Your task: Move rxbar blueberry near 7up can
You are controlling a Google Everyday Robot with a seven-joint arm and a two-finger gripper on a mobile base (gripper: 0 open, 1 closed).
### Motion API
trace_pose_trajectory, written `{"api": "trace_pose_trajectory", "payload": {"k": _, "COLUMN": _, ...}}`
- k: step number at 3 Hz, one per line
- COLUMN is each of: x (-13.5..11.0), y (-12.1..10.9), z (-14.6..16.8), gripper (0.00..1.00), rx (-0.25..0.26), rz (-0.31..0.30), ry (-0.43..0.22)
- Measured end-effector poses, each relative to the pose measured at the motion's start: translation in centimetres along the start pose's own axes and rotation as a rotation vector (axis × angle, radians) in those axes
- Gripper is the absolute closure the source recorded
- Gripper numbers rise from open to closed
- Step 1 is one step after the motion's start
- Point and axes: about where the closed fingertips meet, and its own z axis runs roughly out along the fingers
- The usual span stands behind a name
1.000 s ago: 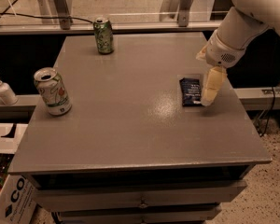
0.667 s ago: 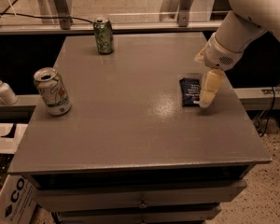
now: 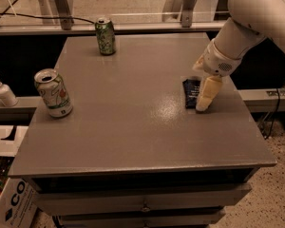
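While the rxbar blueberry point(image 3: 190, 90) lies flat on the table, well apart from the 7up can point(image 3: 53, 93) and across the top from it, the gripper point(image 3: 203, 106) stands over the bar's edge farthest from that can, tip at the tabletop; whether it is spread or closed I cannot tell. One bar, two cans: a darker green can point(image 3: 105, 36) stands beyond the 7up can, near the rear edge. The grey table point(image 3: 133, 132) has drawers point(image 3: 142, 204) below. One pump bottle point(image 3: 3, 91) sits beside the 7up can, off the table, on a ledge.

Dim warm light; glare on tabletop point(image 3: 167, 112) beside hand point(image 3: 203, 106) near rt edge.
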Motion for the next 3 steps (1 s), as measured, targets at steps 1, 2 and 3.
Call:
{"api": "trace_pose_trajectory", "payload": {"k": 1, "x": 0.15, "y": 0.13, "z": 0.34, "gripper": 0.39, "rx": -0.001, "rz": 0.011, "ry": -0.003}}
{"api": "trace_pose_trajectory", "payload": {"k": 2, "x": 0.13, "y": 0.13, "z": 0.21, "gripper": 0.62, "rx": -0.001, "rz": 0.013, "ry": -0.003}}
{"api": "trace_pose_trajectory", "payload": {"k": 3, "x": 0.00, "y": 0.08, "z": -0.23, "gripper": 0.86, "rx": -0.001, "rz": 0.013, "ry": -0.003}}
